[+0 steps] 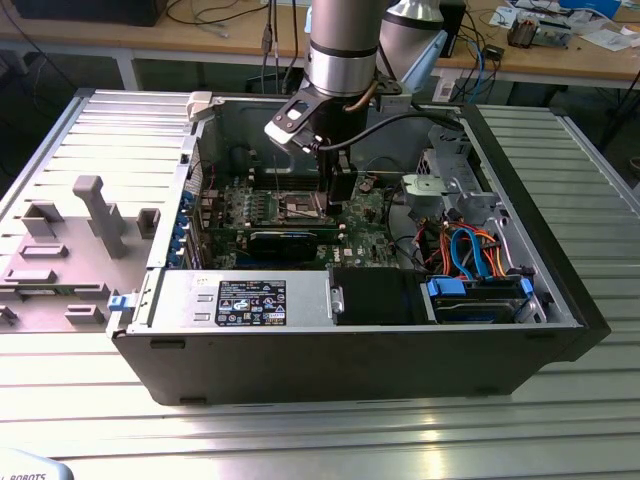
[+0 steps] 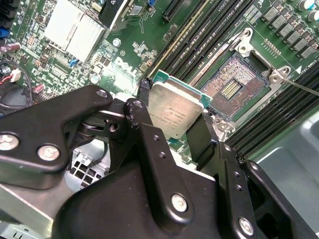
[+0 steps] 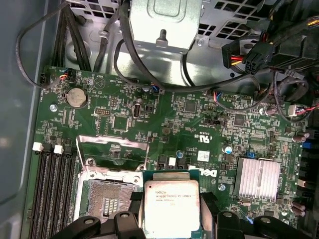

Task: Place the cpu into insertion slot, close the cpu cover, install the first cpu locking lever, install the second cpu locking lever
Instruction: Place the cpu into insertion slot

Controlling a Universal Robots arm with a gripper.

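In the exterior view the arm (image 1: 340,45) drops straight down into the open computer case (image 1: 300,360), gripper (image 1: 337,192) low over the green board (image 1: 250,205). In the second wrist view its fingers (image 2: 143,92) clamp the cpu (image 2: 174,109) by its edges, silvery-grey top showing; the insertion slot (image 2: 232,87) lies bare just beside the gripper. In the first wrist view the cpu cover (image 3: 112,144) stands raised behind that slot.

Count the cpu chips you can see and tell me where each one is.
1. The cpu is held in the claw, just beside the empty insertion slot. Another could lie hidden under the arm.
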